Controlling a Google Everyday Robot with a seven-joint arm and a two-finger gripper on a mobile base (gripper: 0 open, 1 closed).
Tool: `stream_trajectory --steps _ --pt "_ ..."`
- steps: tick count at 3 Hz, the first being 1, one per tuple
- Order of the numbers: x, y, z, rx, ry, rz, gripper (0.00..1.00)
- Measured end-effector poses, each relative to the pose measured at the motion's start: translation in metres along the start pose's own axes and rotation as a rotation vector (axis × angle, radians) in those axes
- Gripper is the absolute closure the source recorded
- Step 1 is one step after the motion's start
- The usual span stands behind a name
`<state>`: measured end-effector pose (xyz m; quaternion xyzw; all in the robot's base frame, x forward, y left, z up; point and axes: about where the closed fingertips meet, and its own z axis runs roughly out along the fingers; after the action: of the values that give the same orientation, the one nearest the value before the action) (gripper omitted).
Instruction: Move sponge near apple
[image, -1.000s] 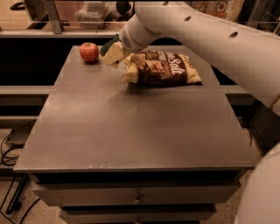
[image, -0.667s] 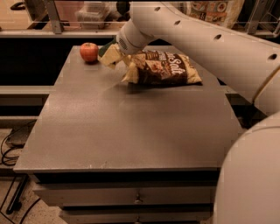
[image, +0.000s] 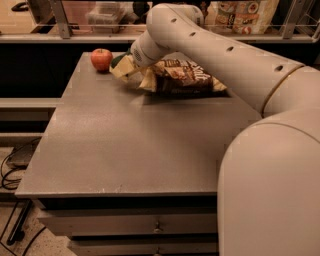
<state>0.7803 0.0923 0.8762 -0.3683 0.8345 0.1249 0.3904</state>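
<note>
Your sponge (image: 118, 62) sits at the far left of the table (image: 125, 145), just right of the apple (image: 101, 59). The gripper (image: 134, 76) is right against it, beside the bag (image: 192, 76). You cannot tell whether the gripper has hold of it. Expect it to be light, soft and springy: it should squash rather than slip. Grip across the foam's narrow width, below the scouring top.

The gripper (image: 134, 74) near the apple (image: 101, 59) hides most of the sponge (image: 116, 60).
</note>
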Motion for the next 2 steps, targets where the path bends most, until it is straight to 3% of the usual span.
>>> stream_trajectory --steps 1,2 --pt "-0.0003 -0.0010 0.0162 -0.012 0.006 0.011 0.12" --pt "-0.0070 0.0087 0.0144 -0.013 0.002 -0.008 0.00"
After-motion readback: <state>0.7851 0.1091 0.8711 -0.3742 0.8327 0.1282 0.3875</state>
